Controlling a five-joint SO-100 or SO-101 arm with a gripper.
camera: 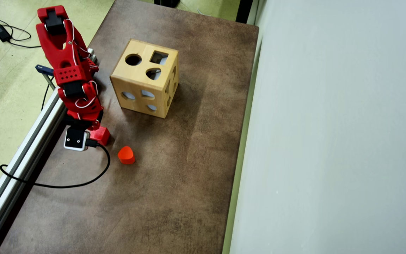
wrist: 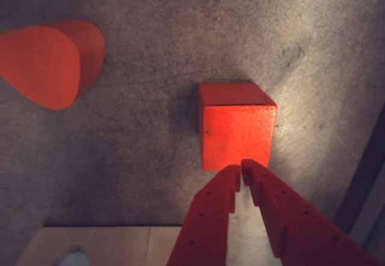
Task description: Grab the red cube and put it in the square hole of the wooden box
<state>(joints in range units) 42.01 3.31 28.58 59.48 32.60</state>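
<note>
Wrist view shows the sharp-cornered, bright red cube (wrist: 237,135) just beyond clenched fingers (wrist: 231,179).

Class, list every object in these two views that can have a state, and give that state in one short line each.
gripper: fingertips together, shut, just above the cube, holding nothing.
red cube: flat on the mat, not gripped.
rounded red block: on the mat, apart from the cube.
wooden box: upright on the mat, cutouts facing up.
square hole: open, top face, nothing in it.
</note>
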